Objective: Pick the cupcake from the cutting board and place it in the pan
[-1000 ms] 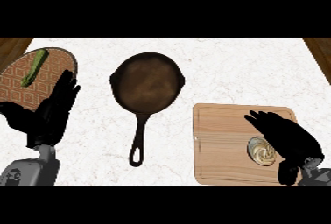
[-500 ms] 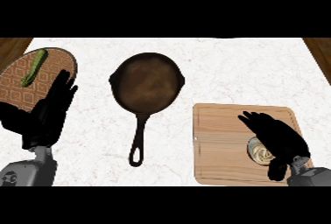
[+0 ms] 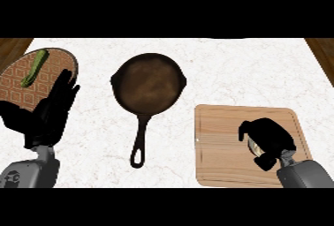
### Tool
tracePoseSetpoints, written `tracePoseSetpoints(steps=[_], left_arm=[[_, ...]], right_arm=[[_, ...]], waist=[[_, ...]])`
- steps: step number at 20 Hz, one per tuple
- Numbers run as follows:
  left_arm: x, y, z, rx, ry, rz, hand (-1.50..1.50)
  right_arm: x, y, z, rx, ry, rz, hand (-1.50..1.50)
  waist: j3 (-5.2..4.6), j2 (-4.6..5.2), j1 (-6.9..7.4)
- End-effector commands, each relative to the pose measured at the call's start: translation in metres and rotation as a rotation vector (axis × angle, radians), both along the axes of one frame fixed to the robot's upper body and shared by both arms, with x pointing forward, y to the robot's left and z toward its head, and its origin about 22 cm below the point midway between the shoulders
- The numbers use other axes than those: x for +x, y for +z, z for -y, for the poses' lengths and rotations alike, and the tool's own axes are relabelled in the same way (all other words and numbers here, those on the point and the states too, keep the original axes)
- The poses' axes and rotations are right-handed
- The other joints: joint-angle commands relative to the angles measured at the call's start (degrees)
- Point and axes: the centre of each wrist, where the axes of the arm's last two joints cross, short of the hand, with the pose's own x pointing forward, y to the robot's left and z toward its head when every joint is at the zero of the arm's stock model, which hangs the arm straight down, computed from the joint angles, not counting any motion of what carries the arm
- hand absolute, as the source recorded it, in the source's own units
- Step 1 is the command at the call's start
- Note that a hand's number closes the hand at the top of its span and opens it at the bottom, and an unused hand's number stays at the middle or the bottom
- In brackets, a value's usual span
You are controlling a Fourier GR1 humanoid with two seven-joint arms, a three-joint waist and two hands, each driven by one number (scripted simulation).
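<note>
Single head view, steeply down onto the counter (image 3: 228, 66)

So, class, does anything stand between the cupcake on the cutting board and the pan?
Nothing visible does. The right hand curls round the cupcake on the cutting board; only counter lies between the board and the pan.

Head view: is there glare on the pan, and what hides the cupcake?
In the head view the pan shows only a soft lighter patch, no hard glare; the right hand, curled over the cupcake on the cutting board, hides nearly all of it.
</note>
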Motion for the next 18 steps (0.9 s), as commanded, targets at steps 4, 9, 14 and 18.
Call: tracePoseSetpoints(steps=[4, 9, 14, 18], left_arm=[[-0.017, 0.005, 0.008, 0.014, 0.016, -0.002, 0.0], [-0.008, 0.016, 0.015, 0.002, -0.003, -0.005, 0.0], [0.003, 0.007, 0.013, 0.01, -0.077, 0.019, 0.0], [0.005, 0.006, 0.022, 0.006, -0.11, 0.007, 0.0]], right_arm=[[0.006, -0.007, 0.016, 0.051, 0.029, 0.02, 1.5], [0.004, -0.015, 0.007, 0.112, 0.022, 0.054, 1.5], [0.005, 0.007, -0.141, 0.158, -0.125, 0.093, 1.5], [0.016, 0.037, -0.163, 0.153, -0.219, 0.249, 1.5]], waist=[[0.18, 0.1, 0.06], [0.19, 0.09, 0.01], [0.12, 1.04, 5.1], [0.11, 0.81, 7.54]])
